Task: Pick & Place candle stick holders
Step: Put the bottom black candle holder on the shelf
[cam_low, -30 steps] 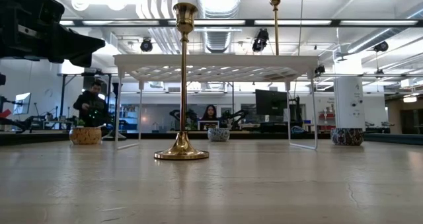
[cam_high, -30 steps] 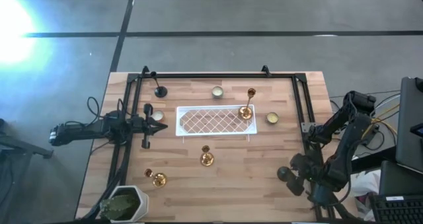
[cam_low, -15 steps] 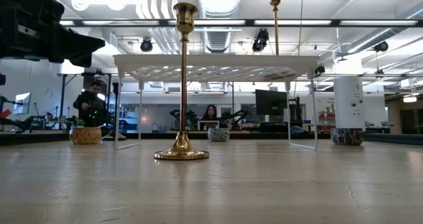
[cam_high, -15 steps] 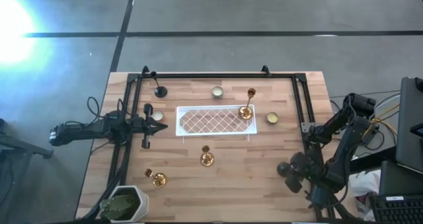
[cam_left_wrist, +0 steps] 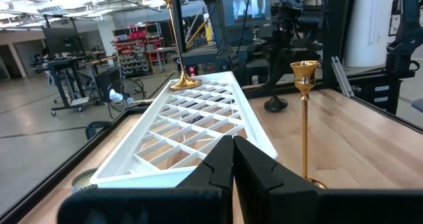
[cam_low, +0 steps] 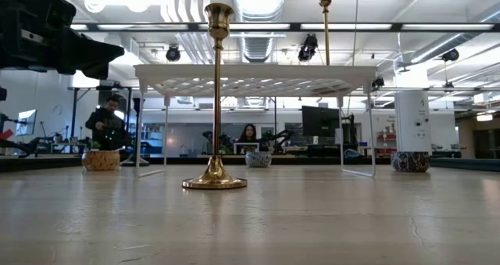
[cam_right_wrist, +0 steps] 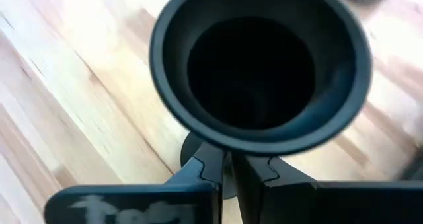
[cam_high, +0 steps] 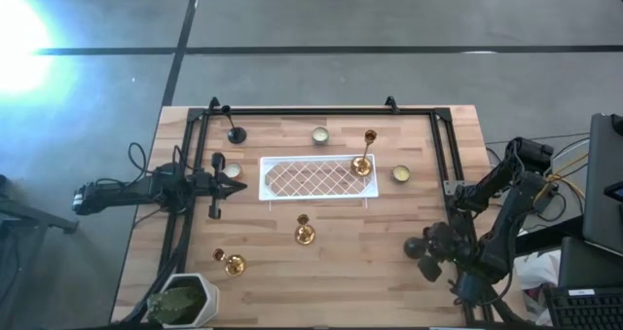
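Note:
My right gripper (cam_high: 429, 258) is at the near right of the table, shut on a black candle stick holder (cam_right_wrist: 258, 72); I look down into its cup. My left gripper (cam_high: 238, 184) is shut and empty at the left end of the white lattice tray (cam_high: 316, 178). One gold holder (cam_high: 365, 157) stands on the tray's right end. Two more gold holders (cam_high: 305, 232) (cam_high: 231, 263) stand on their round bases on the table. A second black holder (cam_high: 237, 134) stands at the far left. My right gripper pinches the black holder's thin stem (cam_right_wrist: 228, 159) between its two fingers, just under the cup. The fingers come slanting down from above. The dark base (cam_right_wrist: 193, 149) shows below the cup against the wood; whether it rests on the table I cannot tell.
Pale tealight candles sit at the far side (cam_high: 320, 134), right of the tray (cam_high: 400, 173) and by my left gripper (cam_high: 220, 161). A black frame (cam_high: 321, 110) runs along the far edge and both sides. A potted plant (cam_high: 183, 299) stands at the near left corner.
My right gripper has shut on the black holder and shifted slightly toward the far edge. The other holders and the tray have stayed where they were.

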`<state>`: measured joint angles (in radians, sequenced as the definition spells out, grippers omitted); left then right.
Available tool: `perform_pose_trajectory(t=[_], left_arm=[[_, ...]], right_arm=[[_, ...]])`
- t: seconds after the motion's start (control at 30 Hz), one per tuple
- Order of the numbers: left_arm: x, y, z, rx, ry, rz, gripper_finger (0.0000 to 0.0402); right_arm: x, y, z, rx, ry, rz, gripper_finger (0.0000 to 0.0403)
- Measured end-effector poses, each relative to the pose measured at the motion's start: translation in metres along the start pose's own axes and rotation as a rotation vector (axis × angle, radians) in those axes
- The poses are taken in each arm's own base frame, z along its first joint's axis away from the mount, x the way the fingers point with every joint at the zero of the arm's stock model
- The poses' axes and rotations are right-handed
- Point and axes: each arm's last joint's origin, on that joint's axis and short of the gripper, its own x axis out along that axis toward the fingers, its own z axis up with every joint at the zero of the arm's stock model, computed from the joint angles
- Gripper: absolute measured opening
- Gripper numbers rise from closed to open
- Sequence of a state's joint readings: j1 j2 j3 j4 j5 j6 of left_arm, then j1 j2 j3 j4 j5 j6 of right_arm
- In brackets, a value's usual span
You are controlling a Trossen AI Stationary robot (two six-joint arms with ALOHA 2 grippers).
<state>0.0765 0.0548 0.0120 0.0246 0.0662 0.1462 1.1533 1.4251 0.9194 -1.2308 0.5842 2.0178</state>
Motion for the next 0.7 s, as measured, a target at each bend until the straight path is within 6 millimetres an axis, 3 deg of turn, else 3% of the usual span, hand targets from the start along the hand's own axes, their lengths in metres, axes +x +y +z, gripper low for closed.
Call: perform_pose_trajectory(t=[0.33,0.5,0.7], left_arm=[[0.000,0.000,0.000,0.000,0.000,0.000,0.0014],[0.000,0.000,0.000,0.000,0.000,0.000,0.0014],[0.000,0.000,0.000,0.000,0.000,0.000,0.0014]], right_arm=[[-0.007,-0.011,0.043,0.095,-0.096,0.054,0.0009],[-0.025,-0.011,0.081,0.053,-0.156,0.135,0.0008],[-0.053,0.008,0.135,-0.092,-0.255,0.231,0.0008]])
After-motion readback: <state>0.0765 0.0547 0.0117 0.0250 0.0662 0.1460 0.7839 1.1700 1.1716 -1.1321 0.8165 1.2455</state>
